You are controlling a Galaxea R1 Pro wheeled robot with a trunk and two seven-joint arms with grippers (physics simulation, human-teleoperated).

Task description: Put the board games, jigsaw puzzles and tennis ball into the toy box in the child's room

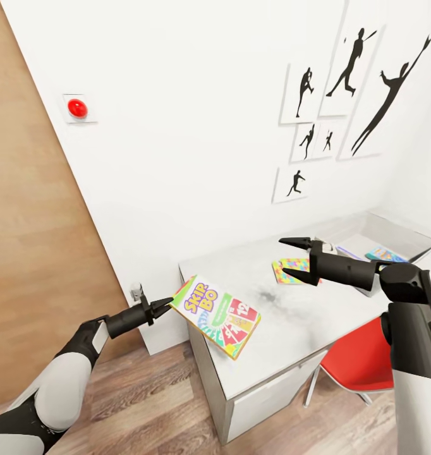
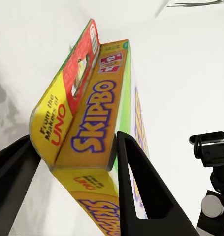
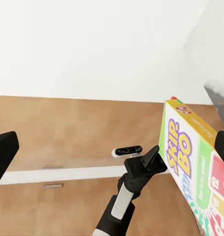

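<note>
My left gripper (image 1: 162,308) is shut on the edge of the white-green-red Skip-Bo board game (image 1: 218,316), holding it tilted over the near-left corner of the table (image 1: 291,322). In the left wrist view the yellow-edged box (image 2: 92,118) sits between both fingers (image 2: 141,191). Over the middle of the table my right gripper (image 1: 299,259) hangs open and holds nothing. Just behind it a jigsaw puzzle (image 1: 287,270) lies flat. The grey toy box (image 1: 405,231) stands at the far right of the table and holds a green-blue box (image 1: 386,254) and a pale one (image 1: 356,248). The right wrist view shows the Skip-Bo box (image 3: 190,157).
A red chair (image 1: 361,363) is tucked under the table's right side. A wooden door (image 1: 32,240) fills the left, with a red button (image 1: 77,108) on the white wall beside it. Black silhouette pictures (image 1: 351,63) hang above the table. Wood floor lies in front.
</note>
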